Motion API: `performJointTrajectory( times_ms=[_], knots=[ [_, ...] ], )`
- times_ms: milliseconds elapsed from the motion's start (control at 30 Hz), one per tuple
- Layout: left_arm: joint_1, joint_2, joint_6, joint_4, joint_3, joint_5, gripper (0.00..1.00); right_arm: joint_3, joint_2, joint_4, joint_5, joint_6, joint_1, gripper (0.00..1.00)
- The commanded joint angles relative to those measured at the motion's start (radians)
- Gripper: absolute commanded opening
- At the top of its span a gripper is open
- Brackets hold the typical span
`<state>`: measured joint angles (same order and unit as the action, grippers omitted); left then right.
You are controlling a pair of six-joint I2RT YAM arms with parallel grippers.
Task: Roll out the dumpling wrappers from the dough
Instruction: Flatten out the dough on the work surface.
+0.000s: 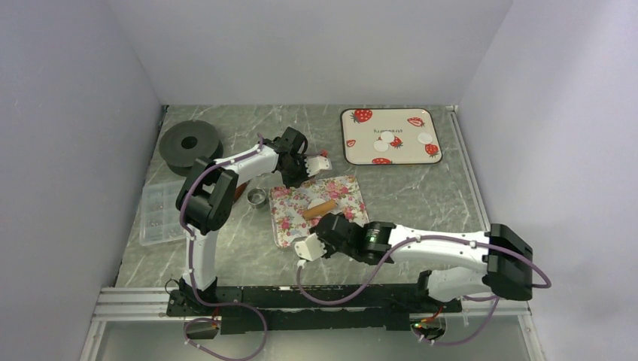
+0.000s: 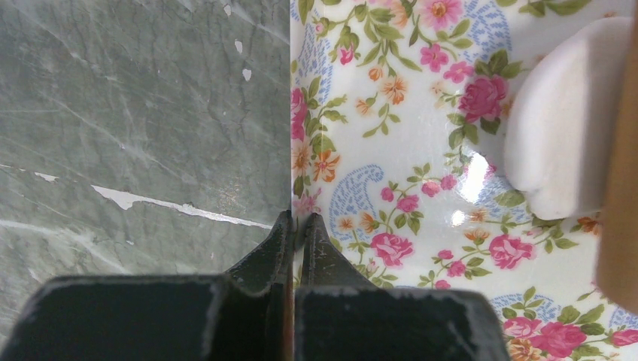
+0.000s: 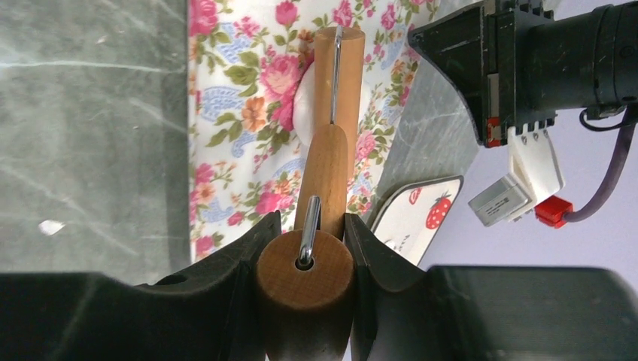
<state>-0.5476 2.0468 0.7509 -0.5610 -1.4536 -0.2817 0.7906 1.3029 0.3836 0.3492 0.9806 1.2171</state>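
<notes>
A flowered mat (image 1: 342,197) lies mid-table. On it a white lump of dough (image 2: 564,128) sits under the wooden rolling pin (image 1: 320,208). My right gripper (image 3: 311,222) is shut on the pin's round handle (image 3: 305,278); the roller (image 3: 338,75) reaches ahead over the dough (image 3: 303,105). My left gripper (image 2: 299,222) is shut, its tips at the mat's far edge; I cannot tell whether they pinch it. In the top view the left gripper (image 1: 297,179) is at the mat's far corner. Three dumpling wrappers (image 1: 383,146) lie on the strawberry tray (image 1: 353,150).
A black spool (image 1: 189,144) stands at the back left, with a clear compartment box (image 1: 159,210) in front of it. A small metal ring cutter (image 1: 258,197) sits just left of the mat. The left arm's wrist (image 3: 542,60) hangs close beyond the pin.
</notes>
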Motion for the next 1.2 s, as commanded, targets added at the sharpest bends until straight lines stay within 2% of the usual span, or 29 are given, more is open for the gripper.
performJointTrajectory(
  times_ms=[0,200,300,600,700,900,1000,1167],
  knots=[
    [-0.034,0.111,0.021,-0.11,0.066,0.006,0.0,-0.05,-0.041,0.222,-0.074,-0.09,0.005,0.0],
    [-0.039,0.113,0.023,-0.106,0.071,0.009,0.0,0.002,0.067,0.118,-0.106,0.012,-0.055,0.0],
    [-0.044,0.115,0.022,-0.112,0.07,0.013,0.0,0.037,0.127,0.117,-0.112,0.027,-0.068,0.0],
    [-0.046,0.114,0.026,-0.107,0.068,0.017,0.0,-0.053,-0.049,0.25,-0.076,-0.098,0.002,0.0],
    [-0.048,0.114,0.027,-0.106,0.071,0.018,0.0,-0.061,-0.025,0.194,-0.071,-0.063,-0.013,0.0],
    [-0.047,0.105,0.028,-0.104,0.078,0.022,0.0,0.032,0.116,0.086,-0.1,0.029,-0.074,0.0],
    [-0.047,0.103,0.028,-0.105,0.078,0.025,0.0,0.043,0.116,0.102,-0.111,0.026,-0.074,0.0],
    [-0.047,0.105,0.03,-0.103,0.077,0.026,0.0,-0.032,0.021,0.205,-0.089,-0.062,-0.016,0.0]
  ],
)
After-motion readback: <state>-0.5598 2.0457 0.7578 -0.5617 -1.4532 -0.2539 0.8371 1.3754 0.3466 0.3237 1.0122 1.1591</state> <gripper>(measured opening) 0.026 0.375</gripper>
